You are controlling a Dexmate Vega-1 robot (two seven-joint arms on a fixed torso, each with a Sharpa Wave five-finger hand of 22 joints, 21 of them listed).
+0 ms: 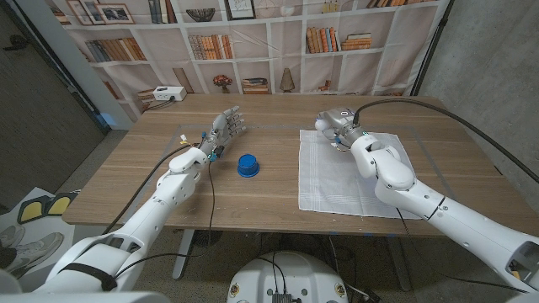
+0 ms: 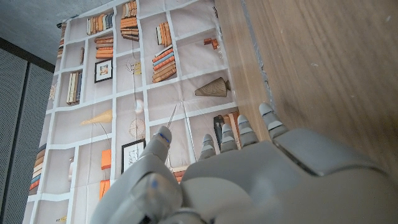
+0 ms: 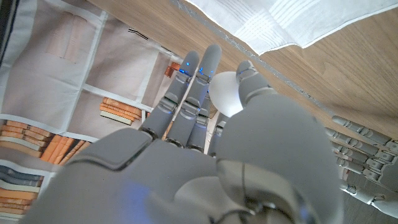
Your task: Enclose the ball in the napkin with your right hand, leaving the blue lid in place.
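- Head view: I see my right hand (image 1: pixel 340 128) at the napkin's (image 1: pixel 337 181) far left corner; its fingers cannot be made out here. The blue lid (image 1: pixel 247 165) sits left of the napkin. My left hand (image 1: pixel 224 131) waits beyond the lid, fingers apart.
- Left wrist view: left hand (image 2: pixel 249 180) fingers straight, slightly parted, holding nothing.
- Right wrist view: right hand (image 3: pixel 205 149) fingers clamped on the white ball (image 3: pixel 226 93).

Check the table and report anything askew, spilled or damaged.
Nothing stands out. The napkin lies spread flat on the table, with the blue lid sitting apart on bare wood. The right hand holds a white ball at the napkin's far edge. The left hand waits beside the lid.
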